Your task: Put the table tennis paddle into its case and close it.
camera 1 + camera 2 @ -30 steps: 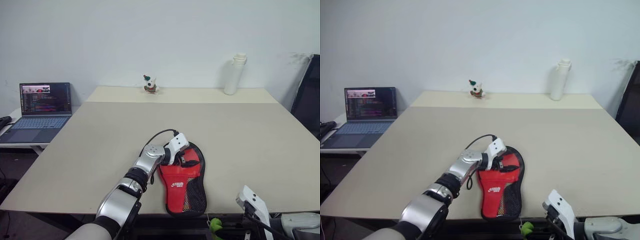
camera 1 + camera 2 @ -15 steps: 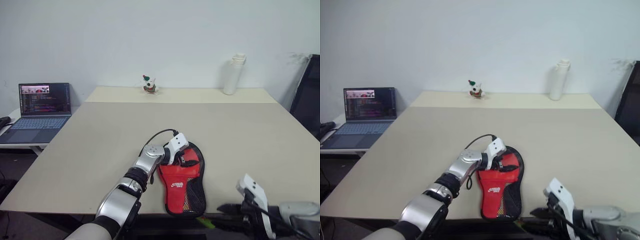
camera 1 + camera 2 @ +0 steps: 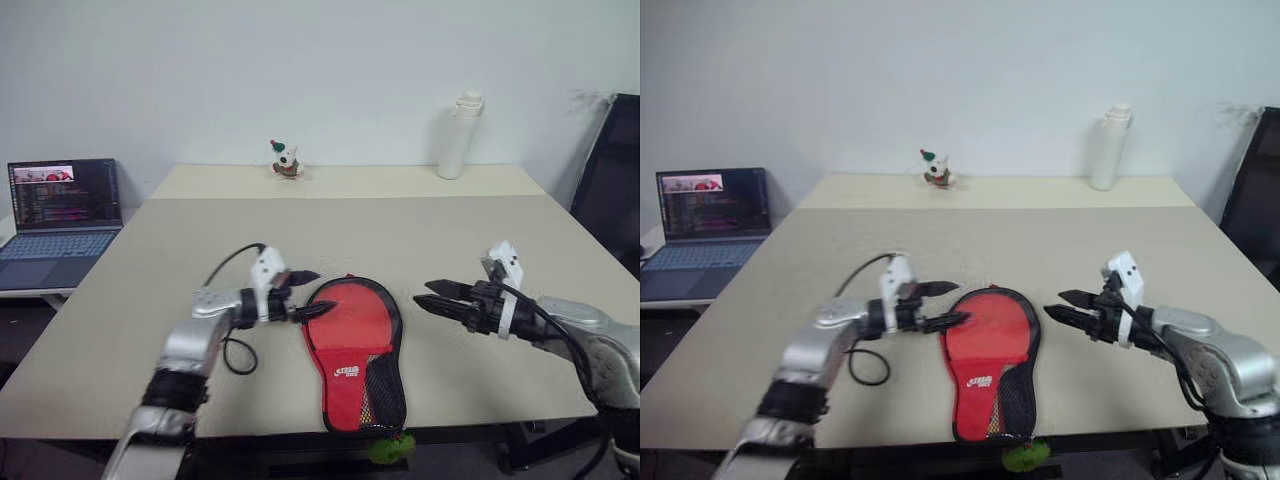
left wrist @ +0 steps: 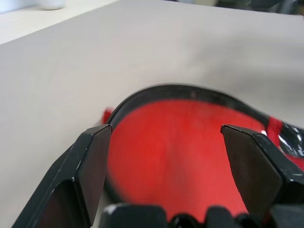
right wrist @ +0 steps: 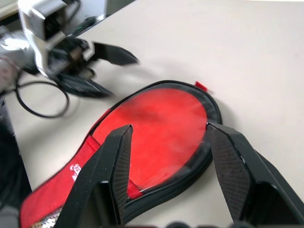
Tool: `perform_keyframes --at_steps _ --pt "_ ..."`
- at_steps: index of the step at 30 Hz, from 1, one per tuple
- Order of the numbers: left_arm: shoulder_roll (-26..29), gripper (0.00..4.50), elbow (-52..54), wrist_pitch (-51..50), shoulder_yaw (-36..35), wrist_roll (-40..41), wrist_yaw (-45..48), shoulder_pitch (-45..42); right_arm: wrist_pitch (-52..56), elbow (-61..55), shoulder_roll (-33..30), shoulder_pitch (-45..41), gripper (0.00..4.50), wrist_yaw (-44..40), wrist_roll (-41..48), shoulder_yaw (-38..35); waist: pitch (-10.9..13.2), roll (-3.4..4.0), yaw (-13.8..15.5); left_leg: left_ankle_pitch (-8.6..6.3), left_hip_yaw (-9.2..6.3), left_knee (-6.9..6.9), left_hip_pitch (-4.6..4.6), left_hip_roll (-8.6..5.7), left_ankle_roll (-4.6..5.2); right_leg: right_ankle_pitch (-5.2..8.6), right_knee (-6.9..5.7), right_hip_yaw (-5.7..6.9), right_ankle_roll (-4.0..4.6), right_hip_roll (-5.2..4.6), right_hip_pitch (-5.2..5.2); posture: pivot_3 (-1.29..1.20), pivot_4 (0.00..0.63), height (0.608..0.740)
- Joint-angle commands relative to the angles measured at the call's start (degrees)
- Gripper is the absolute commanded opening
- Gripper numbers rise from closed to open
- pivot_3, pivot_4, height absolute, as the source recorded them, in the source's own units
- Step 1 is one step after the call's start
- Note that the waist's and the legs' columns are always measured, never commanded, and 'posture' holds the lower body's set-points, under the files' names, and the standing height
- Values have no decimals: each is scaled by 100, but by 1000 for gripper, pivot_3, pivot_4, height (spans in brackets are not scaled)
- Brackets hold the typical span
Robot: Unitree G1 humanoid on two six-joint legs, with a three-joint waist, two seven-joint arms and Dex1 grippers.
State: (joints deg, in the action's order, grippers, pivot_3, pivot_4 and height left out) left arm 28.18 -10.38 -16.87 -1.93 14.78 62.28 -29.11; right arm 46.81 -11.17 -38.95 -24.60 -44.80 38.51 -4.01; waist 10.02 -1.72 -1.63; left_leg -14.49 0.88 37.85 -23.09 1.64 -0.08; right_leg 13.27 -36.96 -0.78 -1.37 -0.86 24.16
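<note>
Looking over my tabletop [image 3: 480,240], I see the case [image 3: 352,352] lying flat close to the near edge, about midway along it, with its round end toward the far edge. The case is closed, red face up, white lettering toward the near edge. My left gripper [image 3: 312,293] hovers just beside the case's left rim with its fingers spread apart and nothing between them. My right gripper [image 3: 425,291] hangs off the case's right side, clear of it, fingers likewise apart and empty. A white bottle [image 3: 455,136] stands at the far edge, toward the right corner. A small figurine [image 3: 284,160] sits at the far edge, left of centre. A green fuzzy charm [image 3: 390,448] dangles over the near edge.
</note>
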Motion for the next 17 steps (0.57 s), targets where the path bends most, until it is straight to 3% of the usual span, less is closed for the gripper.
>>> perform_keyframes --at_steps 1,7,11,17 --pt "175 4008 1021 -297 -240 399 -151 500 -995 826 2 -427 2709 -593 -653 367 10 -1 15 0 5 2 1 0 0 0 0 0 0 -4 0 0 150 740" --pt "148 4008 1593 -334 -174 326 -708 870 -1907 2309 -107 -1020 2709 -1306 -1320 546 20 -3 72 1 13 12 6 -10 -2 -8 -5 1 -9 -18 -7 0 150 740" --pt "164 4008 1383 -142 8 186 -787 679 -1994 2399 -189 -1106 2709 -1374 -1419 380 21 -2 81 1 24 5 8 -10 -1 -8 -4 0 -8 -17 -4 0 150 740" --pt "64 4008 1052 27 20 150 -997 628 -1643 2087 -35 -921 2709 -761 -1380 45 21 -2 67 0 37 2 12 -5 -1 -14 -6 -7 2 -16 -1 0 150 740"
